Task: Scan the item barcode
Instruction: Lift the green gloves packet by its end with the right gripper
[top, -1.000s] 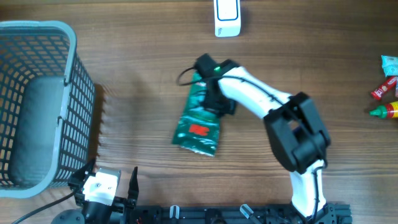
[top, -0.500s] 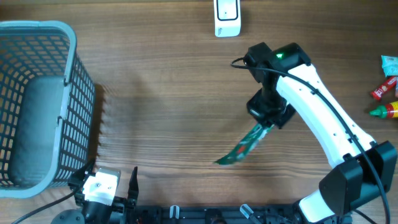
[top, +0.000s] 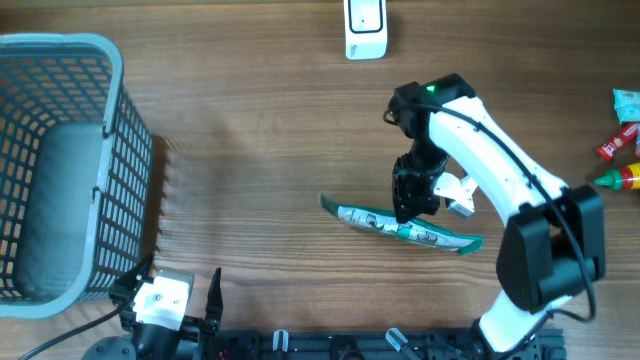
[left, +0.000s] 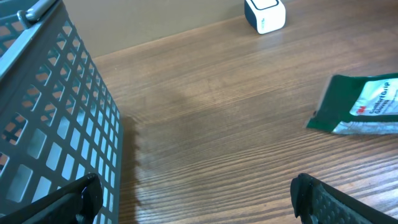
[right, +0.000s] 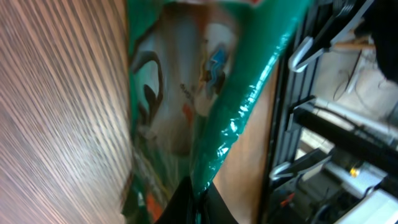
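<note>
A green foil packet (top: 400, 228) hangs edge-on above the table, right of centre, lying roughly level from left to right. My right gripper (top: 412, 205) is shut on its upper edge; in the right wrist view the jaws pinch the green seam (right: 198, 199) and the packet (right: 186, 93) fills the middle of the frame. The white scanner (top: 365, 28) stands at the table's far edge, well apart from the packet. My left gripper (top: 175, 300) rests open at the near left, holding nothing. The left wrist view shows the packet's end (left: 364, 106) and the scanner (left: 265, 14). No barcode shows.
A grey wire basket (top: 60, 160) occupies the left side, close beside the left gripper (left: 199, 199). Small packets and bottles (top: 622, 140) lie at the right edge. The black rail of the arm bases (top: 380, 345) runs along the near edge.
The right arm lifted the packet off the table at centre, carried it to the right, and turned it from hanging steeply to lying nearly level. The left arm has not moved.
</note>
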